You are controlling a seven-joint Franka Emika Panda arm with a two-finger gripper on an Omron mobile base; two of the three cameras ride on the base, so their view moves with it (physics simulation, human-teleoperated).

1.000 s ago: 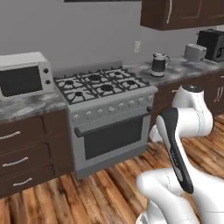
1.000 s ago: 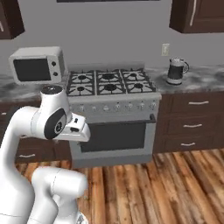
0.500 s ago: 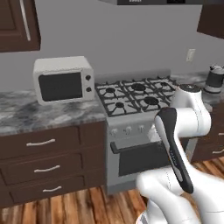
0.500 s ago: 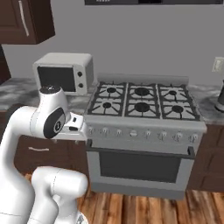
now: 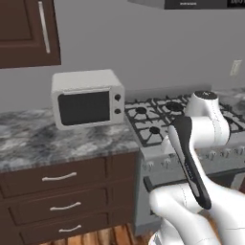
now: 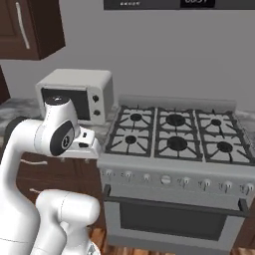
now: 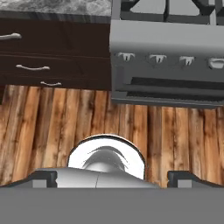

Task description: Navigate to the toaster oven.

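My fingers (image 7: 111,177) hang folded under me, pointing down at the wooden floor (image 7: 57,127); their two dark tips sit wide apart at the bottom corners of the hand view with nothing between them, so they are open and empty.

The toaster oven (image 5: 87,98) now stands large in the upper left of the left base view, on the grey marbled bench (image 5: 52,143), its dark door facing me and its two knobs at the right of the front. In the right base view it (image 6: 94,89) sits at the upper left, partly behind my own wrist joint. A second ago it was a small box at the left edge of the left base view, and half a second ago it was still smaller than this; the whole scene has slid and grown, so it is my base that has driven closer and leftward, not the appliance that moved.

Just beside it, to its right, the gas range (image 6: 174,164) has slid from the middle of the left base view to the right. Dark drawers (image 5: 60,191) run below the bench, and a dark cabinet (image 5: 28,31) hangs above.

I judge the approach nearly done: a little more drift left should square me up to it.
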